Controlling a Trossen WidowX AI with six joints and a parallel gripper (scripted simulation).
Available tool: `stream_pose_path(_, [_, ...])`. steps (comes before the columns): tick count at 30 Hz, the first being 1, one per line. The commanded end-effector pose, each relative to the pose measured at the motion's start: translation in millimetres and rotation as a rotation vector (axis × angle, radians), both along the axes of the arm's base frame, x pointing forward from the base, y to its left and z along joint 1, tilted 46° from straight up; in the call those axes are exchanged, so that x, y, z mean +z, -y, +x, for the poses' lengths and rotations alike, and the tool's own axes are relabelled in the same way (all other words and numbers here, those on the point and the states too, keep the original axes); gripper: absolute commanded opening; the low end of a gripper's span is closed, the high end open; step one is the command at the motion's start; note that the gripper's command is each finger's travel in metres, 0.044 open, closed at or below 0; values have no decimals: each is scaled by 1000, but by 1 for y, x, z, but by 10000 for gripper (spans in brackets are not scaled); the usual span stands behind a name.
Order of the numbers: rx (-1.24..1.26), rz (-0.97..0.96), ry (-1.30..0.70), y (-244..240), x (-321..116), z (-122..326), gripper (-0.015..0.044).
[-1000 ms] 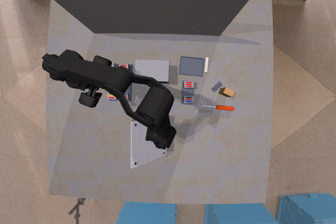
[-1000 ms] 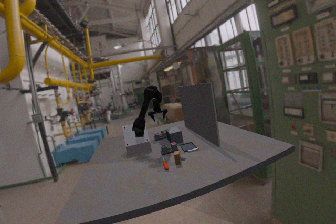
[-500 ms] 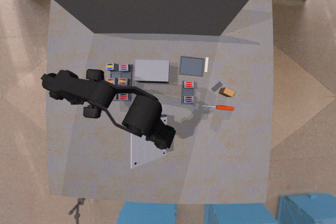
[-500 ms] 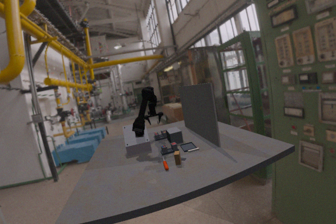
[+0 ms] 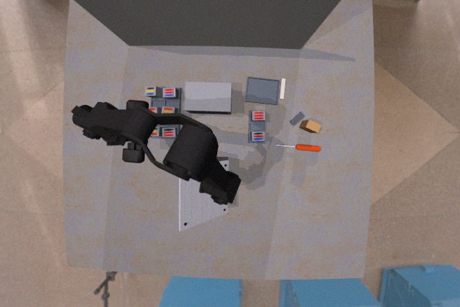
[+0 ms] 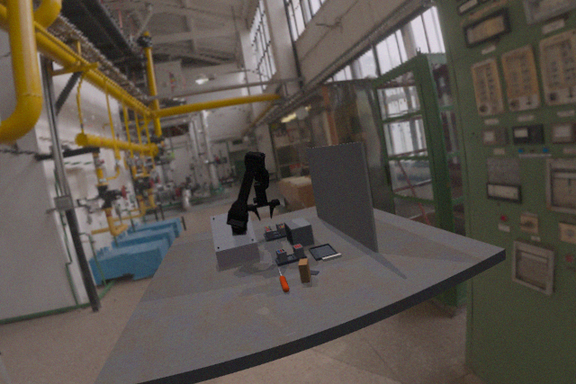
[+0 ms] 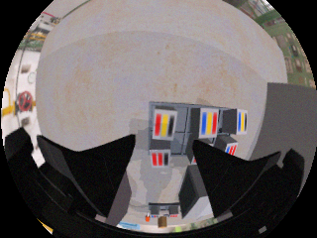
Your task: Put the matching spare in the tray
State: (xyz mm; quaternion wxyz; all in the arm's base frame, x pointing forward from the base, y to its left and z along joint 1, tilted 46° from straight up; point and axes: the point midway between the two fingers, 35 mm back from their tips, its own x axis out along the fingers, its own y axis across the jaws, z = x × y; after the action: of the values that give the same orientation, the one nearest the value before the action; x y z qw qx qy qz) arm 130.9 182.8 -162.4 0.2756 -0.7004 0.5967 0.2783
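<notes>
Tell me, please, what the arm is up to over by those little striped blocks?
The black arm has its gripper poised above the rack of striped spares at the left of the table, fingers partly open and holding nothing. The grey tray beyond the mounted unit has nothing in it, so no spare has been picked yet.
</notes>
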Motion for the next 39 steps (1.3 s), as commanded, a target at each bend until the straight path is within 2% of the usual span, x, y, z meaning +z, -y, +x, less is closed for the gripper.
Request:
stream_pose_path(1, [6,-7,-2,4,-2,0,300])
stream_pose_path(39, [6,-7,0,44,-48,12,300])
